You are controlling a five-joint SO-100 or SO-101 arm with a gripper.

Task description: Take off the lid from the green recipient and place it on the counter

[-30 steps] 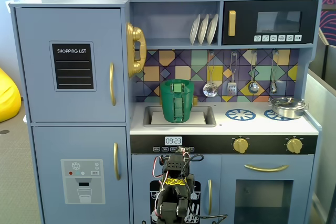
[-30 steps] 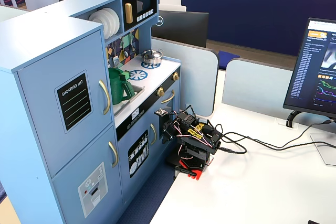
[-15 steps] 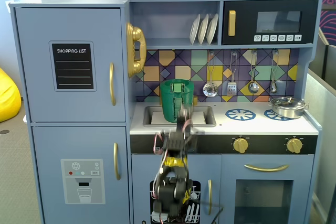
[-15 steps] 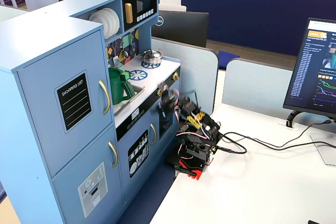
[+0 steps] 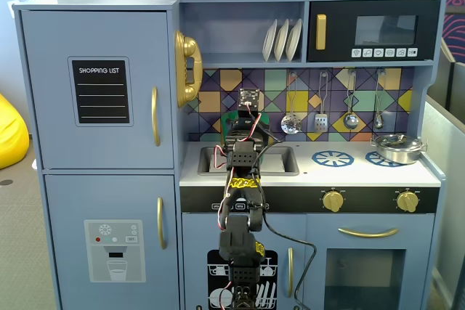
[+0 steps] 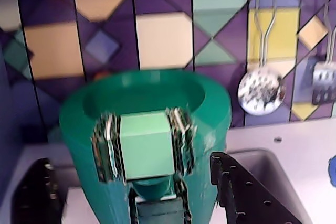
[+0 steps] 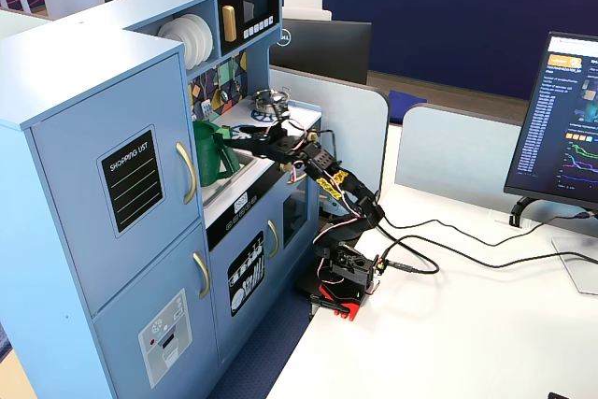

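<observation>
Green recipient [image 6: 147, 145] in the sink, jaws [image 6: 142, 203] spread wide, seemingly empty, just before it.

Facing the toy kitchen [image 5: 305, 179] head-on in a fixed view; looking down obliquely from its side in another. Wrist view riding behind the gripper [image 6: 136, 203], close on the green recipient [image 6: 210, 124]; shared by all.
</observation>
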